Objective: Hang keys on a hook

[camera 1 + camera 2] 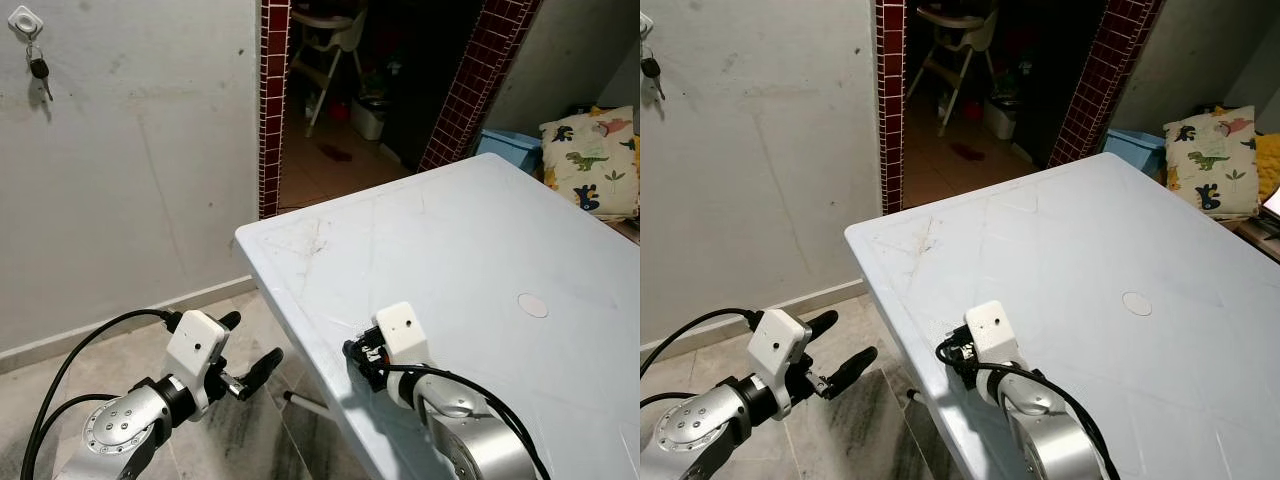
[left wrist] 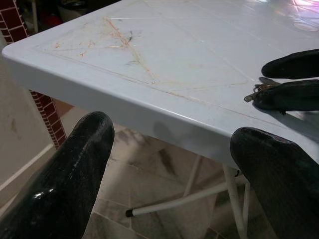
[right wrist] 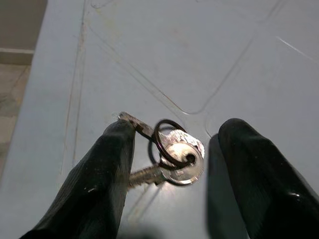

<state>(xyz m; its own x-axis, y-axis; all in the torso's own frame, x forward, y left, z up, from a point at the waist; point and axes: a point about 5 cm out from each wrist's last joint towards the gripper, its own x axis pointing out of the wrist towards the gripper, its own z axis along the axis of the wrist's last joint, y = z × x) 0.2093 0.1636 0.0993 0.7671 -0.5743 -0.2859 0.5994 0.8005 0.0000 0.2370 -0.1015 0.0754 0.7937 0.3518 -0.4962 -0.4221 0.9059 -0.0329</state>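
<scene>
Keys (image 3: 172, 154) flat on table (image 3: 239, 50), between spread right pincer (image 3: 172, 174) fingers, ungrasped

Inventory by count: one white counter (image 1: 480, 250). One bunch of keys (image 3: 172, 157) lying on it — two keys visible, joined by one ring. One further key (image 1: 40, 72) hanging on one wall hook (image 1: 24, 20). Two grippers — left gripper (image 1: 252, 350), right gripper (image 3: 172, 164). One dinosaur-print cushion (image 1: 592, 160). One high chair (image 1: 335, 40) beyond the doorway.
</scene>
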